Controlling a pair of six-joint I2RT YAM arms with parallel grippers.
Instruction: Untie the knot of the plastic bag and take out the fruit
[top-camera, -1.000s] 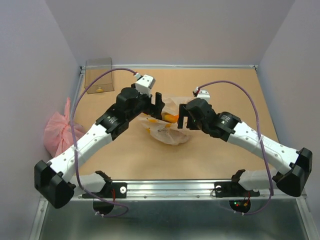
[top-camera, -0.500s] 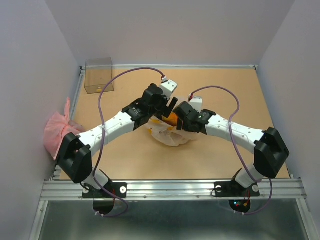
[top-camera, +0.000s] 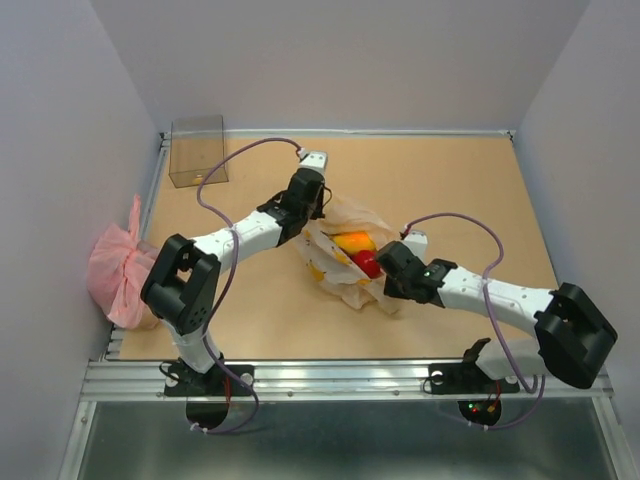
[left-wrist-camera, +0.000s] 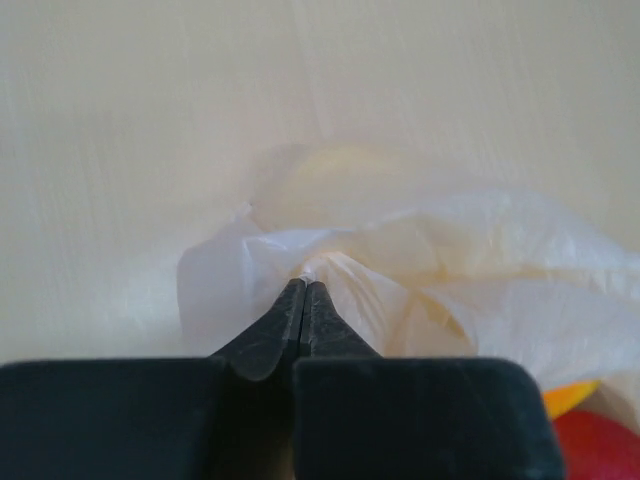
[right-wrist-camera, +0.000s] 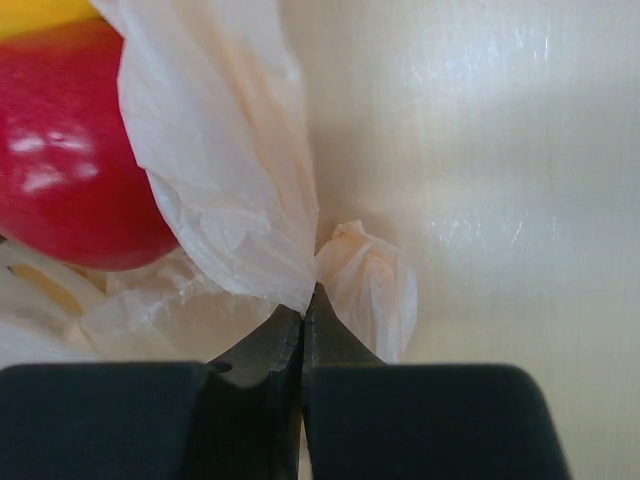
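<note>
Mouth of the plastic bag (top-camera: 345, 291), in the top external view, is drawn wide at mid-table between the two arms. No tied knot can be made out, so the untying is judged done. The left gripper (top-camera: 320, 213) meets the bag's rim at 11 o'clock and the right gripper (top-camera: 386, 287) meets it at 4 o'clock. The fruit shows in the opening: an orange-yellow piece (top-camera: 352, 242) touching a red piece (top-camera: 367, 263), with yellow prints on the film at 8 o'clock. A pink bag (top-camera: 117, 268) sits at the table's 9 o'clock edge, and a clear box (top-camera: 197, 150) stands in the 11 o'clock corner.

Left wrist view: the left gripper (left-wrist-camera: 303, 290) has its jaws pressed together, with a gathered fold of bag film pinched at the tips. Red and orange fruit peek in at 5 o'clock.

Right wrist view: the right gripper (right-wrist-camera: 302, 312) has its jaws clamped on a twist of film, with a crumpled ear just beside it at 1 o'clock. The red piece fills the frame at 10 o'clock, bare of film.

Handling: the film is thin, limp and crinkly, and is judged likely to tear or slip under a hard pull. The bunched rim is the best hold. The fruit looks firm, smooth and apt to roll, so each piece should be taken across its widest girth.
</note>
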